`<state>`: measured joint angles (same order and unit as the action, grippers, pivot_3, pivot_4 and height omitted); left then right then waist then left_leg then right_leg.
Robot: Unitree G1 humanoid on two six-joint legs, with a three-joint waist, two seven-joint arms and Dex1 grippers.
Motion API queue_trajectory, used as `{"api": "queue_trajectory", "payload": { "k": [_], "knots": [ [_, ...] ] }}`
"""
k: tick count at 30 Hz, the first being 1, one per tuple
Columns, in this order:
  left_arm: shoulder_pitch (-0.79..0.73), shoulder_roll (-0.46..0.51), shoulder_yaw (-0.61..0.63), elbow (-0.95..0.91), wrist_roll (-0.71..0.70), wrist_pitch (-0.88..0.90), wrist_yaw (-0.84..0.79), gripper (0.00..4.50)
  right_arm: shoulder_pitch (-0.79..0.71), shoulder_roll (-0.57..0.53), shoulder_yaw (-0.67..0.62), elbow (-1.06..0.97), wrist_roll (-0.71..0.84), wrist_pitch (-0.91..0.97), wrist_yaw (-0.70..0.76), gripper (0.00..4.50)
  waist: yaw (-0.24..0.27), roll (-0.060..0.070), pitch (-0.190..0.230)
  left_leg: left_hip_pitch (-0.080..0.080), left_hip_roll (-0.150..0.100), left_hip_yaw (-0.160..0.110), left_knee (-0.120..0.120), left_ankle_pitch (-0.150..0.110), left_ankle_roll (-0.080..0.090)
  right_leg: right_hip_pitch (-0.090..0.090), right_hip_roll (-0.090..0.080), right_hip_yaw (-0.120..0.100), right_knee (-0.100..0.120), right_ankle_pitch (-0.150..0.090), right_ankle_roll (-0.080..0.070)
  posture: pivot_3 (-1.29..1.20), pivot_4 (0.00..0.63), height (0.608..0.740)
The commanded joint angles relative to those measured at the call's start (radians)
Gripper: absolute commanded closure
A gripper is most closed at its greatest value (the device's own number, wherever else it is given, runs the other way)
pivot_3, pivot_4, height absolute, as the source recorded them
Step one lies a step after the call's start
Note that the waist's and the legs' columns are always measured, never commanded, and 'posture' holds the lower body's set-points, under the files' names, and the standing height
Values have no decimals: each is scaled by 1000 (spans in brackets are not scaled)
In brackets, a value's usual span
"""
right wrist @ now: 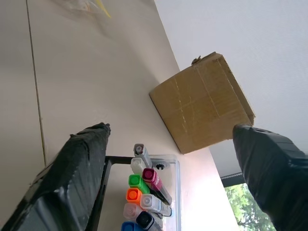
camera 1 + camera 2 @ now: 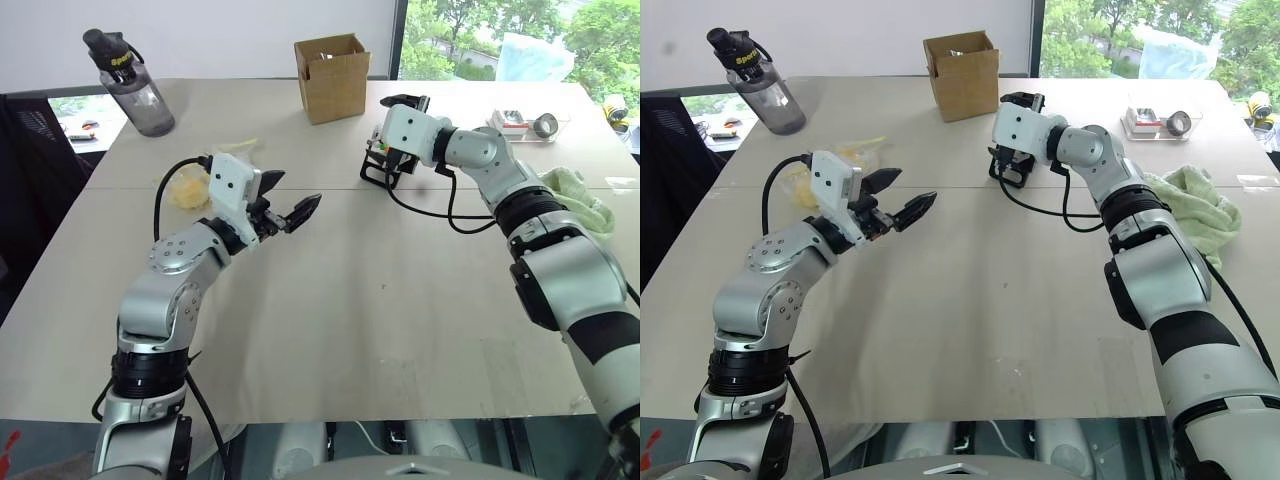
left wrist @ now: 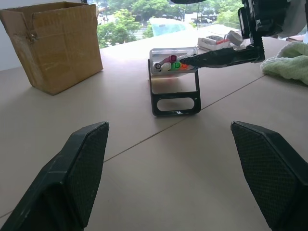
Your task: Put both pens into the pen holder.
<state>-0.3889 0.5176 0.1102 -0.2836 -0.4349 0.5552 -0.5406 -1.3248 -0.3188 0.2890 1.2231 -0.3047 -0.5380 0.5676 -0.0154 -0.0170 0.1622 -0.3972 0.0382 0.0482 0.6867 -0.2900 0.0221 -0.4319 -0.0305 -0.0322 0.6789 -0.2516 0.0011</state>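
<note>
The pen holder, a small black frame with a clear top tray, stands at the middle back of the table in front of the box. Its tray holds several colourful marker caps. Among them lies a clear, pinkish pen with a magenta end. Whether another piece in the tray is a pen I cannot tell. My right gripper hovers right over the tray, open, with nothing between its fingers. In the left wrist view one right finger reaches across the tray's top. My left gripper hangs open and empty over the table's left middle, pointing toward the holder.
A brown cardboard box stands just behind the holder. At the back left stands a dark water bottle. A yellow item in plastic lies by my left arm. A green cloth and a clear tray with tape rolls sit on the right.
</note>
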Motion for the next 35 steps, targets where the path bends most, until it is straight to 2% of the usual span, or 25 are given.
{"api": "queue_trajectory", "payload": {
  "k": [1, 6, 8, 10, 12, 15, 19, 23, 27, 30, 35],
  "knots": [
    [-8, 1, 15, -11, -1, -18, -3, 249, -38, -14, -40, -26, 26, -22, 5, 50, 0, 0, 0, 0, 0, 0, 0, 0, 0, 0, 0, 0, 0, 0, 0, 0, 150, 736],
    [8, 6, 26, -14, -2, -26, -8, 249, 56, -32, -122, -132, 157, -4, 170, 50, 1, 0, 0, 0, 0, 0, 0, 0, 0, 0, 0, 0, 0, 0, 0, 0, 150, 736],
    [14, 8, 33, -13, -1, -30, -7, 249, 144, -50, -164, -261, 244, 56, 262, 50, 4, 0, 0, 0, 0, 0, 0, 0, 0, 0, 0, 0, 0, 0, 0, 0, 150, 736],
    [22, 1, 38, -9, 1, -40, -2, 249, 269, -76, -205, -460, 363, 183, 363, 50, 6, 0, 0, 0, 0, 0, 0, 0, 0, 0, -1, -1, 0, 0, 0, 0, 150, 736],
    [37, -28, 50, -8, -26, -50, -2, 249, 427, -109, -257, -716, 506, 421, 402, 50, 12, 0, 0, -1, 0, -1, 0, 0, 0, 1, -1, -2, -1, 0, 0, 0, 150, 736],
    [99, -57, 48, -36, -63, -51, -30, 249, 689, -173, -313, -1062, 628, 680, 373, 50, 20, 0, 0, -1, 0, -1, 0, 0, 0, 1, -3, -3, -1, 0, 0, 0, 150, 736],
    [240, -43, 1, -84, -46, -63, -74, 249, 1011, -249, -383, -1350, 698, 857, 320, 50, 19, 1, 0, 1, 0, -1, -2, 0, 1, 1, -2, -2, -1, 0, 0, 0, 150, 736],
    [384, -24, -46, -116, -6, -109, -111, 249, 1308, -254, -484, -1524, 726, 898, 243, 50, 21, 1, -1, 3, 0, -1, -2, -2, 4, 3, -2, -2, 1, 0, 0, 0, 150, 736],
    [469, -13, -62, -121, 21, -150, -133, 249, 1562, -240, -556, -1613, 717, 820, 240, 50, 25, 1, -1, 6, 0, -1, -1, -3, 5, 5, -1, -1, 0, 0, 0, 0, 150, 736],
    [494, -2, -73, -108, 36, -172, -149, 249, 1699, -212, -606, -1651, 728, 782, 226, 50, 28, 1, -1, 18, 0, 0, -2, -3, 5, 17, 0, 0, -2, -2, 0, 0, 150, 736],
    [507, 17, -88, -102, 37, -187, -193, 249, 1792, -183, -632, -1680, 730, 740, 206, 50, 27, 1, -1, 18, 0, 0, -2, -3, 5, 18, 1, 1, -2, -4, 4, 0, 150, 736]
  ]
}}
